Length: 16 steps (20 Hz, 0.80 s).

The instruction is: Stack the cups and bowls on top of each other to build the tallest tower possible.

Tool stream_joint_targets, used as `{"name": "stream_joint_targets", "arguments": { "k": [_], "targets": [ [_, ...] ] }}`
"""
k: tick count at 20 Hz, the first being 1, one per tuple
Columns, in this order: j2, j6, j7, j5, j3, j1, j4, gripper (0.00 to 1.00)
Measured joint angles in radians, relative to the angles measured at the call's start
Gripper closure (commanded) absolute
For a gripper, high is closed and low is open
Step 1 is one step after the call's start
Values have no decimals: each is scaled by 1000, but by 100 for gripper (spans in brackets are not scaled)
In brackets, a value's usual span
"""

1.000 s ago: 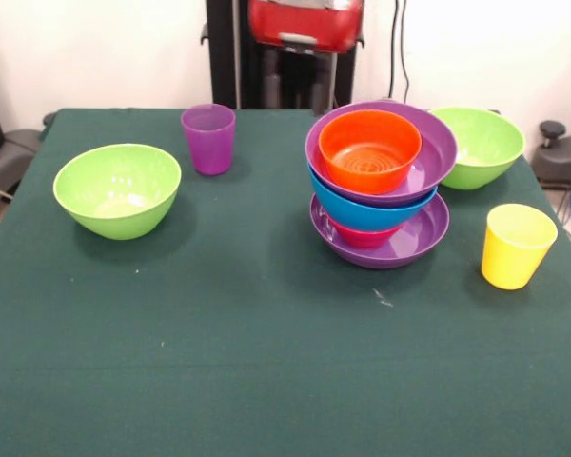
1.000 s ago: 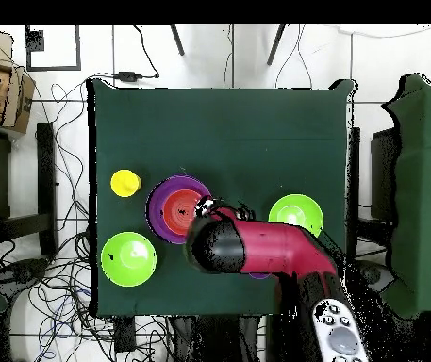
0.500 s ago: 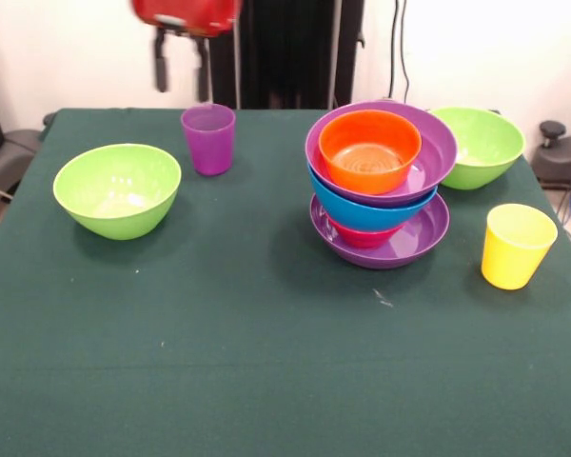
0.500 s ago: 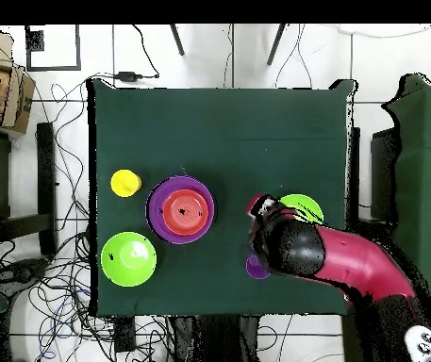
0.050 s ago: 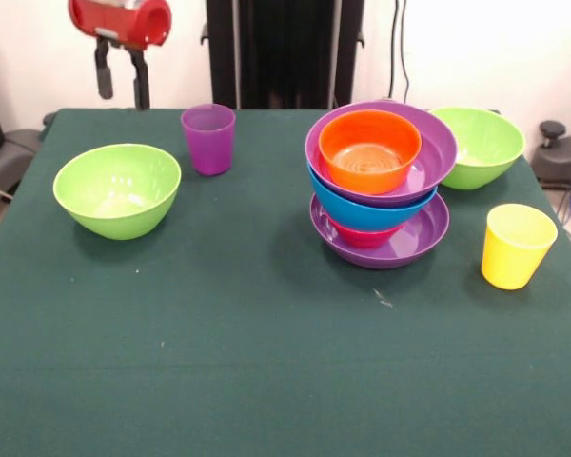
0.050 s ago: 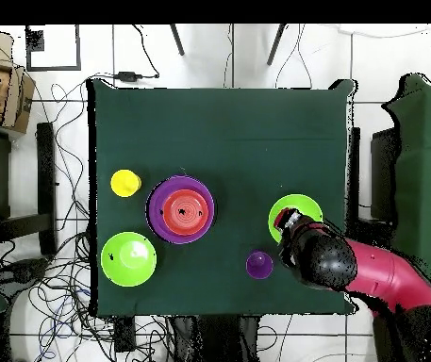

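The tower (image 5: pixel 380 181) stands right of the table's middle: a wide purple bowl as base, then a red-pink bowl, a blue bowl, a second purple bowl and an orange bowl (image 5: pixel 369 149) on top. From above the tower (image 6: pixel 180 209) shows as nested rings. A lime green bowl (image 5: pixel 118 188) sits at the left, another lime green bowl (image 5: pixel 476 146) behind the tower. The purple cup (image 5: pixel 208 139) stands at the back, the yellow cup (image 5: pixel 517 245) at the right. My gripper (image 5: pixel 119 84) hangs open and empty high above the back left, over the left green bowl's far side.
Dark green cloth covers the table (image 5: pixel 266 362). In the overhead view the arm (image 6: pixel 351 273) covers part of one green bowl (image 6: pixel 290 209); the purple cup (image 6: pixel 259 265) shows beside it. Cables lie on the floor around the table.
The gripper has swung left in the front view, from above the tower past the purple cup to above the left green bowl. No bowl or cup has moved.
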State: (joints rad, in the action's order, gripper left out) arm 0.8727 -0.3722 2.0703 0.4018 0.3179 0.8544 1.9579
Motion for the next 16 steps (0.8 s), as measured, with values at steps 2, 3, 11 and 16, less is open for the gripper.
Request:
{"name": "stream_joint_targets", "arguments": {
  "k": [2, 3, 11, 16],
  "targets": [
    [-39, 23, 0, 41, 3, 7, -2, 0],
    [-54, 32, 0, 55, 4, 8, -2, 0],
    [-198, 104, 0, 155, 20, 9, -6, 0],
    [-229, 105, 0, 157, 33, 9, -6, 0]
  ]
}}
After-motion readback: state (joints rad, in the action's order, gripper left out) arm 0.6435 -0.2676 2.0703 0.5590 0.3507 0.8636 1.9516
